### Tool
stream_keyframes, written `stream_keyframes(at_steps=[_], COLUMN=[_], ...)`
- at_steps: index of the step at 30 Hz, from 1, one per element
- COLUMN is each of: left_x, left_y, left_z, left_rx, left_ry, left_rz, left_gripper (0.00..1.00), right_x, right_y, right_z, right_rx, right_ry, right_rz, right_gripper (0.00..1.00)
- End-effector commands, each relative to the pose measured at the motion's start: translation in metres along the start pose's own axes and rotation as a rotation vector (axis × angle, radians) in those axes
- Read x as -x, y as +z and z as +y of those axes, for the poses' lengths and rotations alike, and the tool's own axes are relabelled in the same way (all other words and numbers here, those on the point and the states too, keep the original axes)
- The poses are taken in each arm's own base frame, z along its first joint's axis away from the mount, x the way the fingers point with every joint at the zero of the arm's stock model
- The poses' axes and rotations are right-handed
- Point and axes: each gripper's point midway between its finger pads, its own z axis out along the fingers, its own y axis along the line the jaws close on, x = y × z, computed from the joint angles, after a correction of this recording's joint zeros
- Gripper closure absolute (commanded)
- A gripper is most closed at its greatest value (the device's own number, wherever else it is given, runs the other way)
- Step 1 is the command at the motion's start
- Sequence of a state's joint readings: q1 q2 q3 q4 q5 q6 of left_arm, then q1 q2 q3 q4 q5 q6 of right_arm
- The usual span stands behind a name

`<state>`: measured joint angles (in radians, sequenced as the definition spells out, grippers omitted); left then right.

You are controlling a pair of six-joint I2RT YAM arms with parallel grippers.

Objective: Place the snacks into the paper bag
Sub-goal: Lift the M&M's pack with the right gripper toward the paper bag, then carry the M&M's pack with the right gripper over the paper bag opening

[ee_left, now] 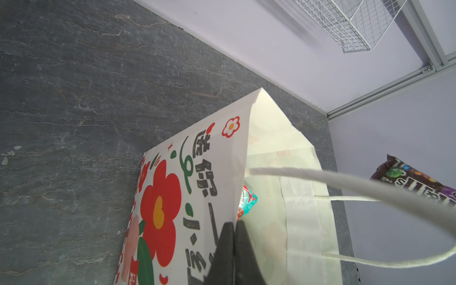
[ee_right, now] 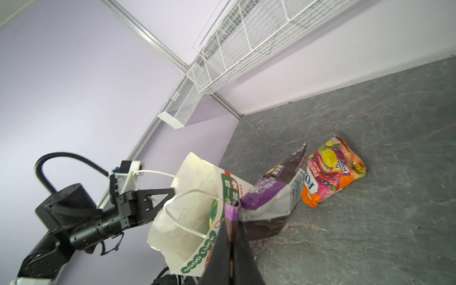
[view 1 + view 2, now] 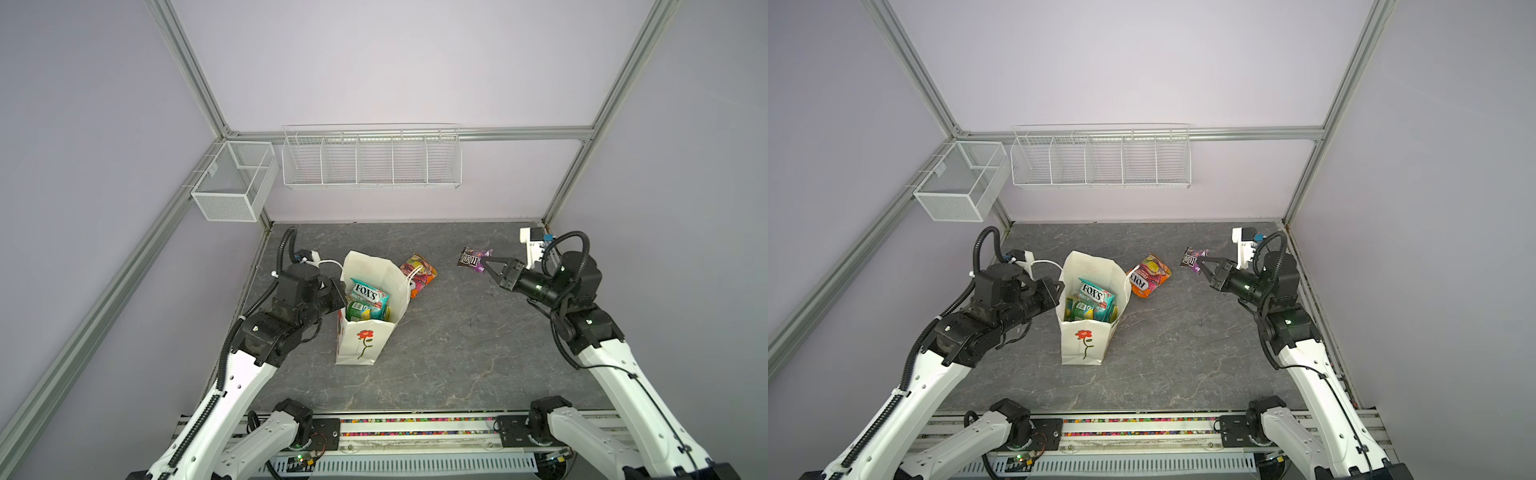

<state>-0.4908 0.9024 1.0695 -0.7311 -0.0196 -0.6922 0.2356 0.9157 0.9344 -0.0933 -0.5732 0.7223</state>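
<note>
The white paper bag (image 3: 361, 340) (image 3: 1084, 345) stands open, left of the table's middle. Its printed wall (image 1: 197, 153) is pinched at the rim by my left gripper (image 3: 341, 291) (image 1: 234, 223), which is shut on it. Inside the bag lie a teal FOX'S packet (image 3: 368, 293) (image 3: 1094, 293) and a green packet (image 3: 359, 311). An orange FOX'S packet (image 3: 422, 270) (image 2: 333, 170) lies flat on the table just behind the bag's right side. At the back right, my right gripper (image 3: 484, 262) (image 2: 232, 222) is shut on a corner of the small purple packet (image 3: 471, 258) (image 2: 278, 192).
A white wire basket (image 3: 372, 160) hangs on the back wall, with a white mesh box (image 3: 232, 180) at the back left corner. The bag's cord handle (image 1: 345, 185) loops out past my left gripper. Metal frame posts border the dark stone tabletop (image 3: 457, 353).
</note>
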Motion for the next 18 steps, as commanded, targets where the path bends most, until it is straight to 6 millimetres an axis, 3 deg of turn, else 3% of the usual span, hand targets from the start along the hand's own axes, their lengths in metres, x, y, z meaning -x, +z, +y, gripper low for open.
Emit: stream_keyframes(at_steps=[1,18], left_x=[0.012,0.010], left_y=[-0.004,-0.003], left_z=[-0.014,-0.013], left_rx=[-0.057,-0.058], left_ry=[-0.012,-0.015], left_rz=[-0.042,-0.039], left_gripper=[1.00,1.00], right_x=[0.008,0.008], right_y=[-0.007,-0.011], right_z=[0.033,0.105], right_rx=[0.076,0.239], right_ry=[-0.079,-0.204], right_rz=[-0.020,-0.014], right_gripper=[0.93,0.93])
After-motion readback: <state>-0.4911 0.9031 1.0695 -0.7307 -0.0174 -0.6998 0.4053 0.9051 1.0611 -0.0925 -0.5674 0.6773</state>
